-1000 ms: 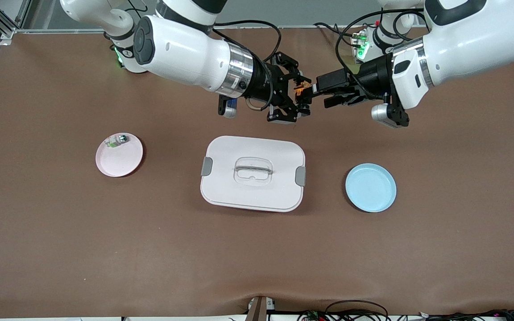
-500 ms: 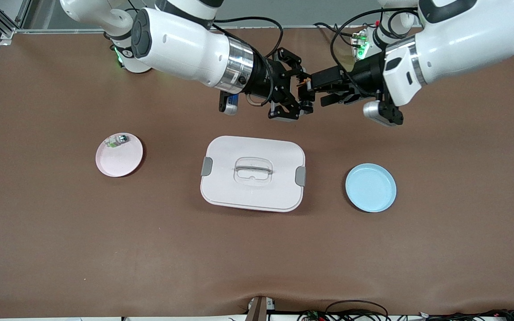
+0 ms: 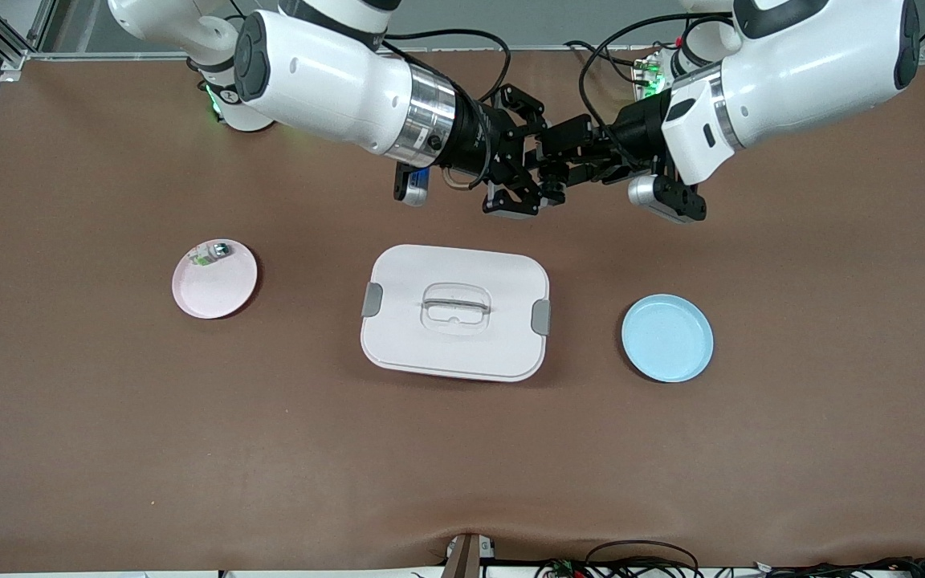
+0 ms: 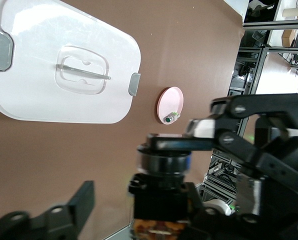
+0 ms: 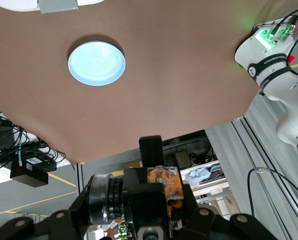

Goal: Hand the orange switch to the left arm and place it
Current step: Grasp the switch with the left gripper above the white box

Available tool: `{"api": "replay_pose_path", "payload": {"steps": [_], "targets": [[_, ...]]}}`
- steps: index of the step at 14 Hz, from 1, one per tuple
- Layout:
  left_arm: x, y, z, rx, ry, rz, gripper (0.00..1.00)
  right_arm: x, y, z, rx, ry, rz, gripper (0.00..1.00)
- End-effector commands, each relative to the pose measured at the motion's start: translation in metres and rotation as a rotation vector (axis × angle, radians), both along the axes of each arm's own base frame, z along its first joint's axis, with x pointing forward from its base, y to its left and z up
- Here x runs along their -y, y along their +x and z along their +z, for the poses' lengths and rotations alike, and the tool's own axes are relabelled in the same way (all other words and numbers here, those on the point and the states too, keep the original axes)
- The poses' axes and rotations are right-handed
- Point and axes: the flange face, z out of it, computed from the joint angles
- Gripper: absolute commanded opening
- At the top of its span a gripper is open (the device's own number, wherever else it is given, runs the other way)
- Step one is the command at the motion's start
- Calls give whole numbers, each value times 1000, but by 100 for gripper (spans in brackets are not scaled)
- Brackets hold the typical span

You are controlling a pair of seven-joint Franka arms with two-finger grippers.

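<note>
My right gripper (image 3: 539, 172) is shut on the orange switch (image 5: 161, 192), a small black body with an orange end, and holds it in the air over the bare table between the box (image 3: 454, 313) and the robots' bases. My left gripper (image 3: 557, 156) meets it there. In the left wrist view the switch (image 4: 161, 212) sits between the left gripper's fingers (image 4: 81, 205), which stand apart from it, open. In the front view the switch is hidden between the two grippers. The white box with grey clips also shows in the left wrist view (image 4: 64, 65).
A pink plate (image 3: 214, 281) holding a small green-and-silver part (image 3: 212, 253) lies toward the right arm's end of the table. A blue plate (image 3: 667, 337) lies toward the left arm's end and also shows in the right wrist view (image 5: 96, 62). Cables hang round both wrists.
The left gripper has moved in toward the right gripper, and its open fingers now stand round the switch. The switch's orange no longer shows in the front view. The right gripper rose slightly.
</note>
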Motion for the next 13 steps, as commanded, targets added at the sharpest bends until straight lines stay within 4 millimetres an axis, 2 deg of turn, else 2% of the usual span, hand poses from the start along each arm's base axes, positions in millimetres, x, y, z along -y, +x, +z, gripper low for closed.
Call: {"api": "replay_pose_path", "payload": {"steps": [1, 4, 5, 7, 9, 10, 13], "targets": [[-5, 2, 4, 6, 14, 0, 72, -4, 2, 9, -6, 29, -21, 0], [-7, 1, 7, 8, 15, 2, 72, -5, 3, 11, 7, 40, -38, 0], [-9, 2, 7, 8, 15, 5, 67, -8, 0, 12, 11, 43, -37, 0], [-11, 3, 8, 6, 15, 5, 34, -9, 0, 12, 14, 45, -39, 0], [-15, 5, 12, 6, 13, 4, 8, -9, 0, 11, 15, 43, -40, 0], [-20, 7, 12, 3, 13, 11, 0, -11, -1, 11, 15, 44, -38, 0], [-24, 8, 11, -6, 16, 8, 0, -12, -2, 11, 18, 47, -42, 0]]}}
